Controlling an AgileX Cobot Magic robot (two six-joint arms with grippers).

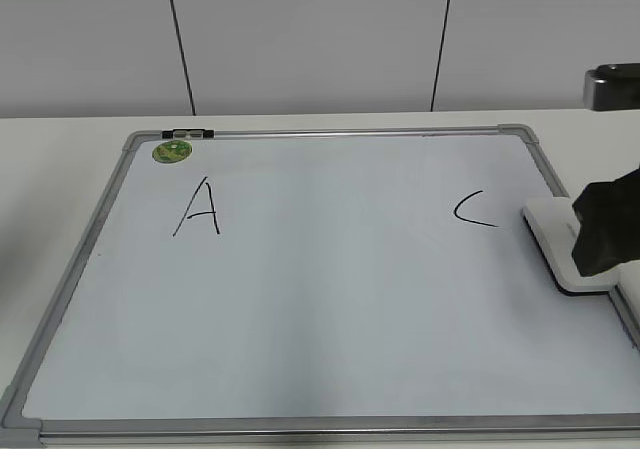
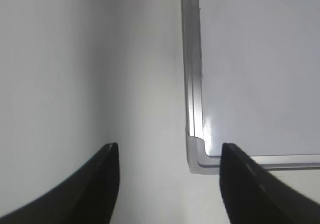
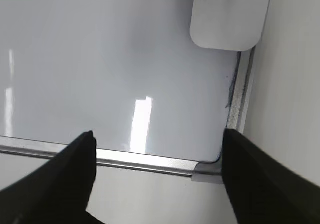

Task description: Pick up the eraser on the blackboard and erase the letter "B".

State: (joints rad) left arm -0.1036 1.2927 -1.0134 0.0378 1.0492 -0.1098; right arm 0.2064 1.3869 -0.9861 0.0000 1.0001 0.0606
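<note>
Both pairs of fingers stand wide apart, holding nothing: the left fingers (image 2: pixel 112 184) over the table (image 2: pixel 60 84) by a blackboard (image 1: pixel 320 319) corner, the right fingers (image 3: pixel 75 174) above the opposite near corner. One eraser (image 1: pixel 556 241) lies flat at the board's right edge, long axis running near-to-far, ahead of the right fingers, untouched. Two letters show, "A" (image 1: pixel 201 209) and "C" (image 1: pixel 473 210); no "B" remains between them.

Even bright light; blackboard (image 3: pixel 141 124) glare, wrist views soft.
</note>
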